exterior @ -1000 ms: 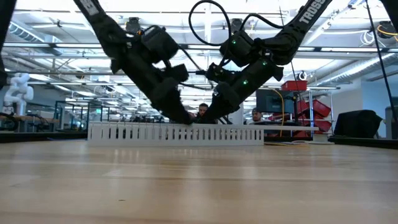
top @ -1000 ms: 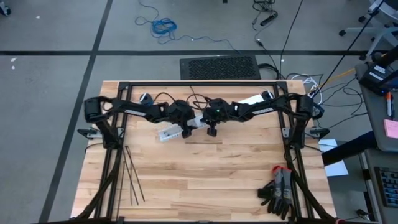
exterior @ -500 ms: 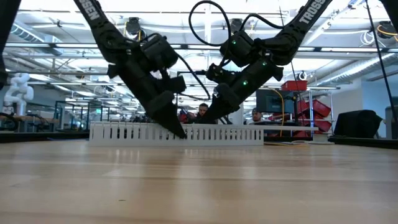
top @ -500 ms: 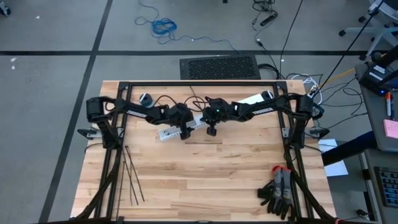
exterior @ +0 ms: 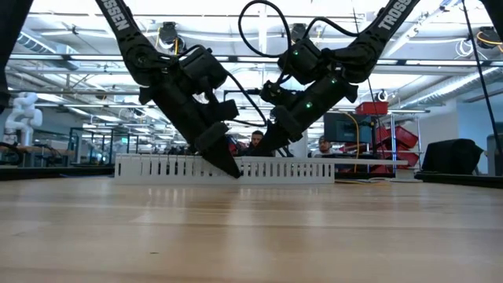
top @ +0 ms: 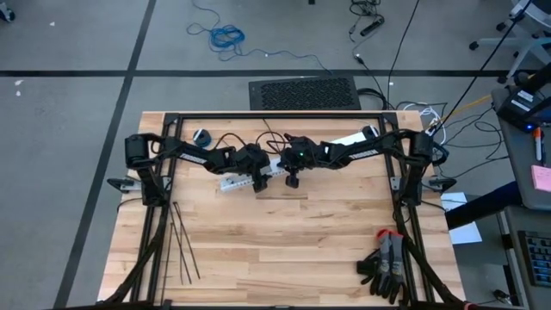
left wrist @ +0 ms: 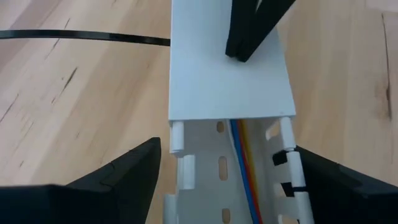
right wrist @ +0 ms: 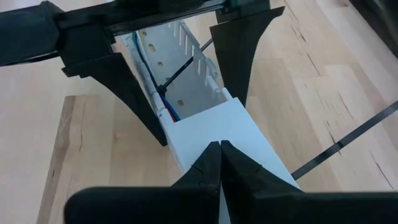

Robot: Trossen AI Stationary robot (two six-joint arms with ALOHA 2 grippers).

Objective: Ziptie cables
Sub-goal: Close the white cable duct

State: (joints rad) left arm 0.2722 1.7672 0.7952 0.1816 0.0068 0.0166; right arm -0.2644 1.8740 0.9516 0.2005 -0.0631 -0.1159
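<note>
A long white slotted duct (top: 231, 183) lies on the wooden table, part of it covered by a white lid (left wrist: 230, 87). In its uncovered part run the cables (left wrist: 242, 168), blue, orange and yellow wires. One thin black ziptie (right wrist: 181, 67) crosses the uncovered duct. One more ziptie lies on the table by the duct. My left gripper (left wrist: 227, 148) is open, one finger on each side of the duct at the lid's end. My right gripper (right wrist: 221, 144) is shut, with its tips on the lid. Spare zipties (top: 182, 245) lie near the table's left edge. My left gripper straddles the duct, and I cannot tell whether its fingers touch the walls. My right gripper sets its shut fingertips (left wrist: 241, 51) on the lid's flat top (left wrist: 249, 74), a short way from the lid's end. It slants down from the table's far right. The duct lies flat on the table.
A pair of black and red gloves (top: 386, 263) lies at the table's near right. A black mat (top: 304, 93) sits on the floor past the far edge. The two arms meet closely over the duct. Bare wood (top: 293, 250) spreads across the near half.
My left gripper has come down onto the duct, tipping a little, and its open fingers now reach table level on either side of it. My right gripper has stayed on the lid.
</note>
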